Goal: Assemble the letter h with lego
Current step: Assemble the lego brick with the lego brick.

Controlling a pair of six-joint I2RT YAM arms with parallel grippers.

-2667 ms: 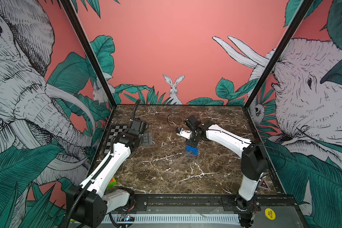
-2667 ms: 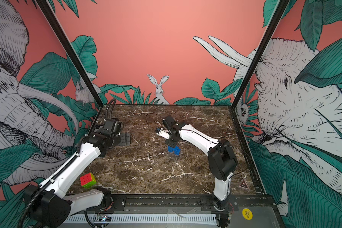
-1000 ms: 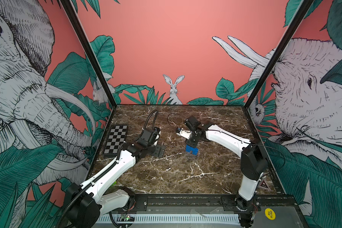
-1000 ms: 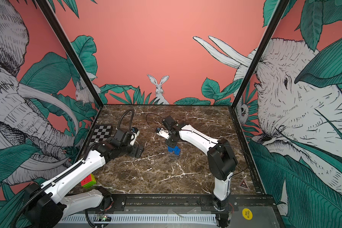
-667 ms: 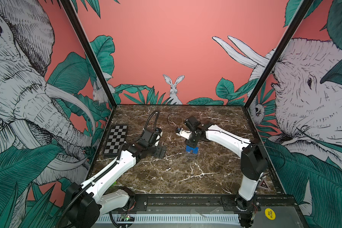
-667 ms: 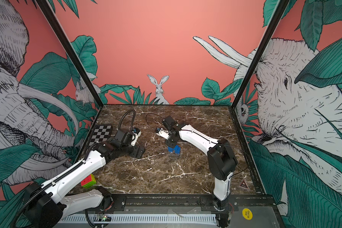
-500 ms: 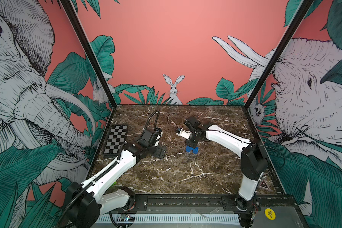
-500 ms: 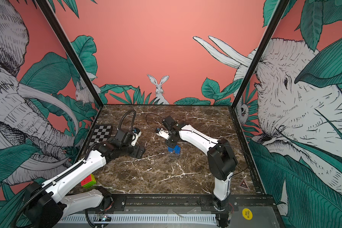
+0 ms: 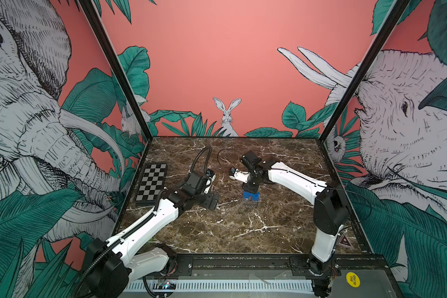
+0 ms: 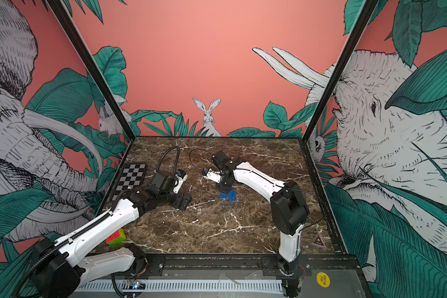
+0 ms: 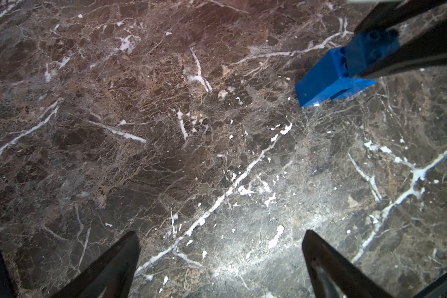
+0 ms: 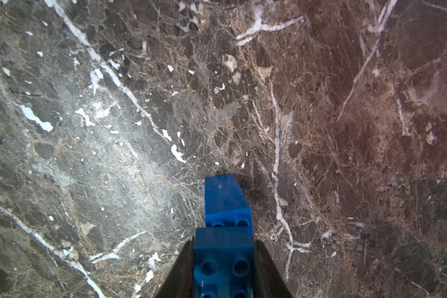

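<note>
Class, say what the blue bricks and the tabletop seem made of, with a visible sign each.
The blue bricks: likely moulded plastic, smooth, glossy; uniform colour, crisp round studs. The tabletop: looks like polished brown marble, white veins, glare; possibly printed laminate.

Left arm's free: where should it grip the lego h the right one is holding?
I'd take the lego h low on its stem, by the flat side faces, bringing the open left gripper in level from its own side. The right gripper is shut on the stem's top brick, so only the bricks beneath are free.
</note>
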